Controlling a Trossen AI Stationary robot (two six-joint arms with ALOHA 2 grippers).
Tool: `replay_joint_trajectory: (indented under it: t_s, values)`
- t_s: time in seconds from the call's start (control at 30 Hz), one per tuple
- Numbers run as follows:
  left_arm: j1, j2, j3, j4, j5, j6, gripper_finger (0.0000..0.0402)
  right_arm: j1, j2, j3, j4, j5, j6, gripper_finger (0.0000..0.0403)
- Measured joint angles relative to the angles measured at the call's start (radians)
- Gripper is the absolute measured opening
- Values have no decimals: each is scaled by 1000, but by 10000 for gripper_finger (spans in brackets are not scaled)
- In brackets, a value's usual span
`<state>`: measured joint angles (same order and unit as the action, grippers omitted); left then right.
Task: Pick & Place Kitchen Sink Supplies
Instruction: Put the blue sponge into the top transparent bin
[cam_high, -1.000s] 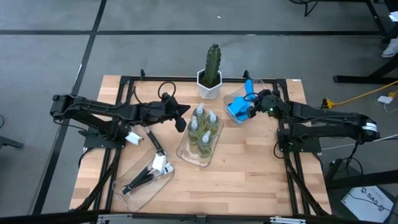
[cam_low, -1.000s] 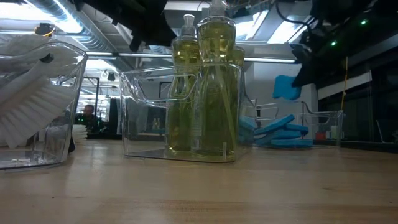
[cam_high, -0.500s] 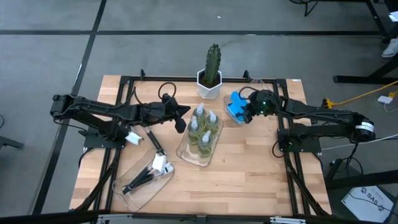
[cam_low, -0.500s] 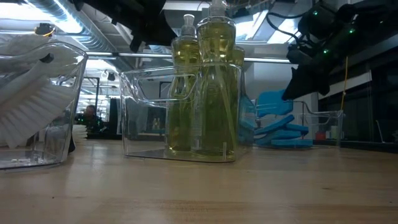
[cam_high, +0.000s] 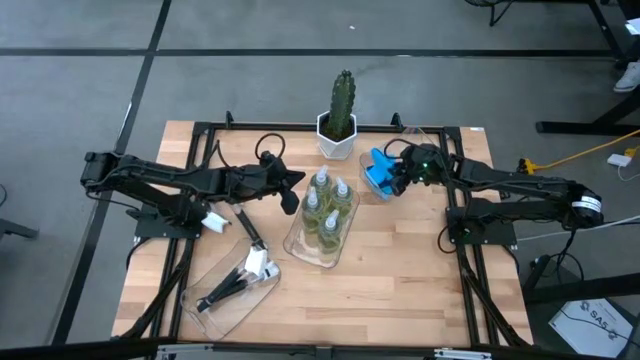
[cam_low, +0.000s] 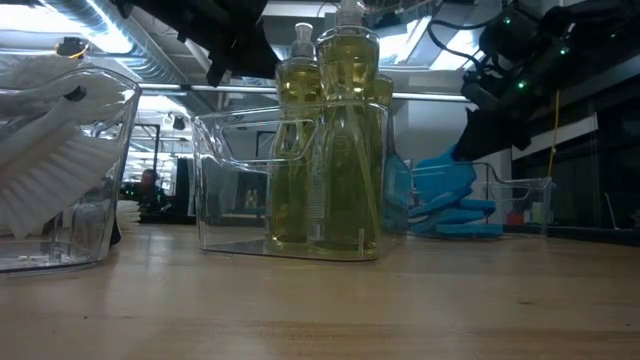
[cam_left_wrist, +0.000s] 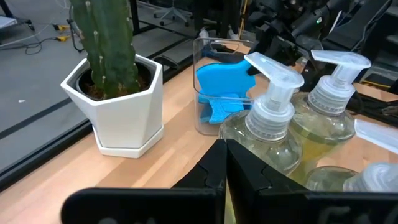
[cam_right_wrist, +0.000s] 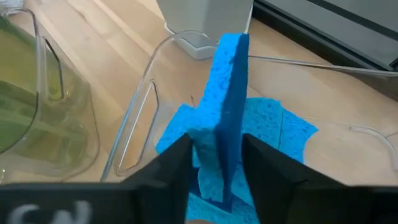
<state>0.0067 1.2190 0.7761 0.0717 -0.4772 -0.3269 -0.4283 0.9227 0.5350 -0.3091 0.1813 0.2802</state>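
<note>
My right gripper (cam_high: 396, 178) is opening around a bright blue sponge (cam_high: 377, 165) over the clear tray (cam_high: 372, 188) at the table's far right. More blue sponges (cam_right_wrist: 273, 127) lie in that tray. Several clear bottles of yellow-green liquid (cam_high: 326, 205) stand in a clear tray at the middle. My left gripper (cam_high: 291, 196) is shut and hovers just left of those bottles (cam_left_wrist: 267, 134); whether it touches them I cannot tell. Black-handled brushes with white heads (cam_high: 248, 272) lie in a clear tray near the left front. My right gripper has the blue sponge (cam_right_wrist: 225, 158) between its two opening fingers (cam_right_wrist: 177, 165), pads toward the two broad faces, at the end nearest the wrist. It comes from the table's right, slanting down. The sponge stands on edge and juts out ahead of the fingers, over the sponges lying in the tray.
A green cactus in a white pot (cam_high: 339, 120) stands at the far edge between the two arms, close to the sponge tray. The bottle tray wall (cam_low: 225, 180) is just left of the sponge tray. Bare wood shows along the near edge (cam_high: 400, 290).
My right gripper, now opening around the blue sponge, has moved toward the table's left and down. The sponge has come from a little farther right, and higher up, to just above the stacked sponges. The left arm has kept still.
</note>
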Motion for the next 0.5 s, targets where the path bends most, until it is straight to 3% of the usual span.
replay_joint_trajectory:
  t_s: [0.3, 0.5]
  values:
    - [0, 0, 0, -2, 0, -1, 5, 0, 0, 0, 21, -1, 0, 259]
    - [0, 0, 0, -2, 0, -2, 3, 0, 0, 0, 36, -105, 0, 296]
